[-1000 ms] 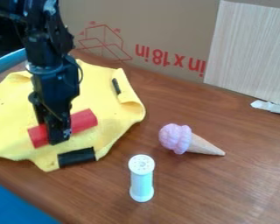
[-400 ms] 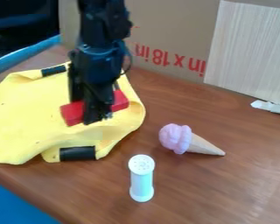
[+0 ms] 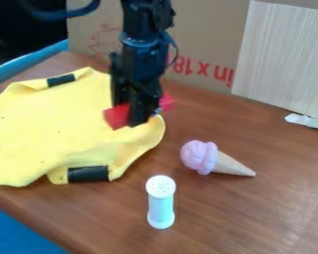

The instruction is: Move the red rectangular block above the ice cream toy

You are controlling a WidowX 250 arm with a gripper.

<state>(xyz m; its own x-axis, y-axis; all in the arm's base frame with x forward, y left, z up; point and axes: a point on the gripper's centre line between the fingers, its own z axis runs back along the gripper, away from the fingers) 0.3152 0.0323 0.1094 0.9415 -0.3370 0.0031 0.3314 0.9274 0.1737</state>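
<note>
Shifted right, the red block (image 3: 115,116) is clamped in my gripper (image 3: 133,119), lifted but not yet placed above the ice cream toy (image 3: 200,158).

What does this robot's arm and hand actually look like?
The arm is black, built of chunky, jointed segments, with a dark cable looping out at its side. Below it, the hand is black too, long and narrow, ending in two blocky fingers.

Arm (image 3: 143,44): black, chunky stacked segments, bluish sheen. Rounded, collar-like joint (image 3: 138,40) partway down. Thin dark cable (image 3: 176,49) loops off one side. Hand (image 3: 130,115): also black, two long blocky fingers.
</note>
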